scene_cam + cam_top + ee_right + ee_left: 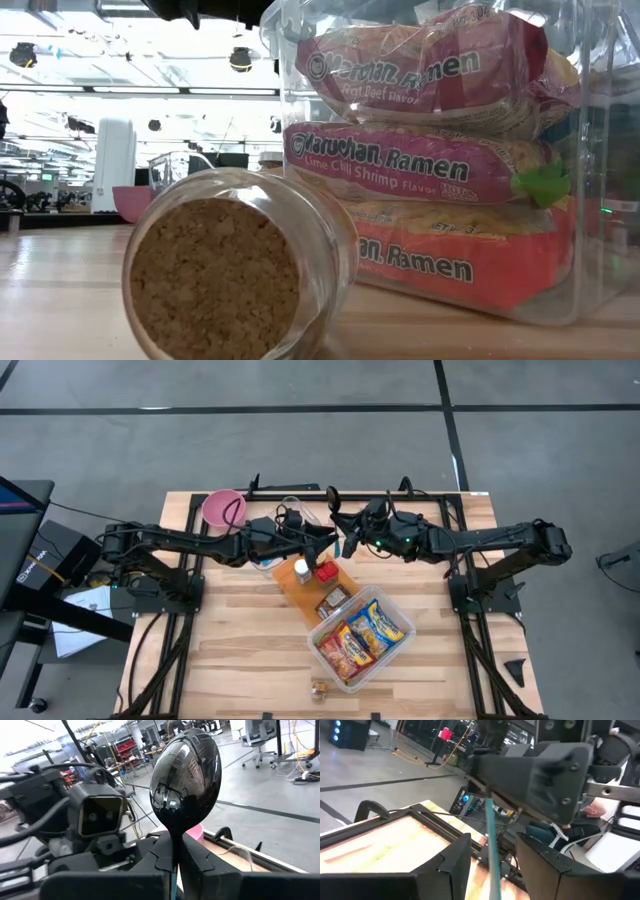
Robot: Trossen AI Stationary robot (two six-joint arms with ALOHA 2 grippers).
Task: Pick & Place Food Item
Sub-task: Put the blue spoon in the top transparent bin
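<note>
Two dark arms meet over the upper middle of the wooden table [240, 660] in the high view. The left gripper [492, 855] stands partly spread, its fingers on either side of a thin teal handle; we cannot tell whether they touch it. The right gripper [176, 845] is clamped on a spoon [186, 775] with a glossy black bowl, held upright.

Lower right of centre sits a clear plastic tub [400, 650]. Inside it lie the ramen packets [420, 165], stacked flat, in red, pink and orange wrappers with "Maruchan Ramen" in dark letters.

Up-left of the tub, touching it, lies an orange-brown board [300, 595]. A pink bowl [222, 508] sits at the table's upper left. A small cork-stoppered glass jar [230, 270] lies on its side, below the tub.
</note>
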